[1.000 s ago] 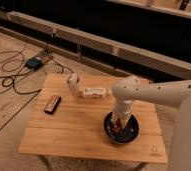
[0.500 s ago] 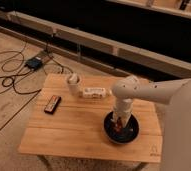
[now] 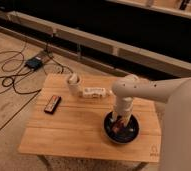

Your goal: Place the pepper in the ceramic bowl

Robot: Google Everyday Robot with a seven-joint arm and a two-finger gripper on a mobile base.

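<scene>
The ceramic bowl (image 3: 121,135) is dark and glossy, sitting on the right part of the wooden table (image 3: 79,125). My gripper (image 3: 120,123) hangs straight down from the white arm into the bowl. A reddish-brown pepper (image 3: 118,125) shows at the gripper's tip, inside the bowl. Whether the pepper is still held or lying loose cannot be made out.
A white cylinder (image 3: 73,84) stands at the table's back, with a white oblong box (image 3: 94,92) beside it. A flat black remote-like object (image 3: 52,104) rests on the left side. Cables and a small box (image 3: 34,63) lie on the floor behind.
The arm has shifted slightly and the gripper sits a little lower in the bowl. The other objects have not moved.
</scene>
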